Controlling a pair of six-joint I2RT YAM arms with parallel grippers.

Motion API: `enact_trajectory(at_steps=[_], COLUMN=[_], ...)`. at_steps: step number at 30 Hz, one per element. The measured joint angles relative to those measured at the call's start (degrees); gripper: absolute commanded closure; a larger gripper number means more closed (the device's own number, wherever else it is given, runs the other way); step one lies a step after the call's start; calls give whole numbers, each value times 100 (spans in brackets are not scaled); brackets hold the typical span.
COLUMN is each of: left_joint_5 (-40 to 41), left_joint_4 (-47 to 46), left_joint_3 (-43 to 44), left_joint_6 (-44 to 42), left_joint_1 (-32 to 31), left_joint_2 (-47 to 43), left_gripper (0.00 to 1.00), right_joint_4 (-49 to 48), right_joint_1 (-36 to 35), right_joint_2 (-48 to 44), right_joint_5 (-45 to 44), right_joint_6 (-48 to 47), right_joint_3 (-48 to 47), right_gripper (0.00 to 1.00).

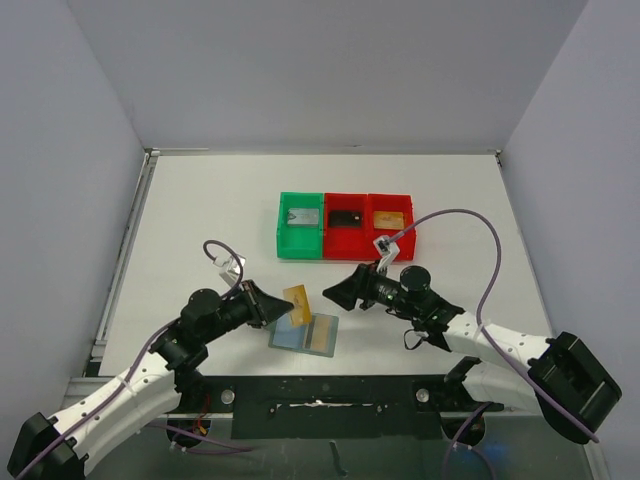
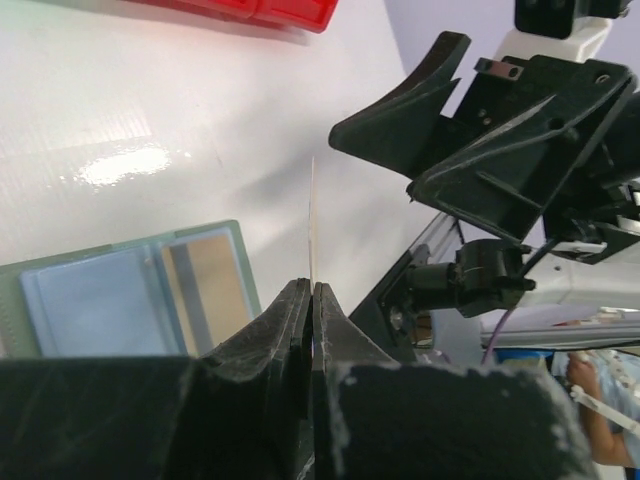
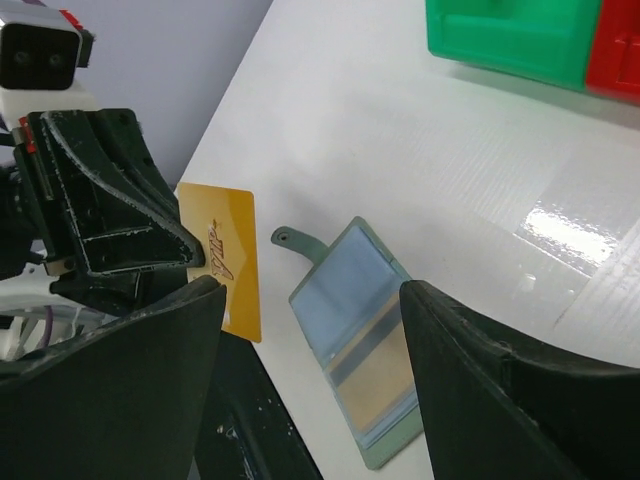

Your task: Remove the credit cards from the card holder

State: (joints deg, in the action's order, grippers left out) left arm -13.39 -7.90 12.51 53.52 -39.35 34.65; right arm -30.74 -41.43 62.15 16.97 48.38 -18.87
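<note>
The pale blue-grey card holder (image 1: 290, 338) lies open on the table near the front edge, with its strap tab (image 3: 290, 238) sticking out. A gold-tan credit card (image 1: 322, 333) sits in one panel behind clear plastic; it also shows in the right wrist view (image 3: 385, 385). My left gripper (image 1: 275, 305) is shut on a second gold credit card (image 1: 296, 305) and holds it above the holder's far left corner. That card shows edge-on in the left wrist view (image 2: 313, 230). My right gripper (image 1: 340, 293) is open and empty, above and to the right of the holder (image 3: 345, 300).
A green bin (image 1: 301, 225) and two red bins (image 1: 347, 222) (image 1: 391, 220) stand in a row behind the grippers, each with a card-like item inside. A black bar (image 1: 330, 395) runs along the table's front edge.
</note>
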Motion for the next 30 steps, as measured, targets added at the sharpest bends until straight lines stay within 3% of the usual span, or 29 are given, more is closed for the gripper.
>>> enact_trajectory(at_steps=[12,21,26,30], left_joint_5=[-448,-713,-800,-820], left_joint_4=[-1534,-1941,-1998,-2181], left_joint_3=[-380,-380,-380,-380], left_joint_6=[780,881,881,887], left_joint_1=[9,9,9,9], left_joint_2=[28,205,219,302], left_gripper=[100,100,100,100], right_joint_4=[-608,-1005,-1038,-1113], right_joint_1=[9,-28,-28,-15], right_joint_2=[651,901,927,1071], right_joint_5=[1255,1884,2179,2428], right_joint_6=[125,306,326,380], right_joint_3=[-330,-468,-577,-793], right_gripper=[47,62,73,89])
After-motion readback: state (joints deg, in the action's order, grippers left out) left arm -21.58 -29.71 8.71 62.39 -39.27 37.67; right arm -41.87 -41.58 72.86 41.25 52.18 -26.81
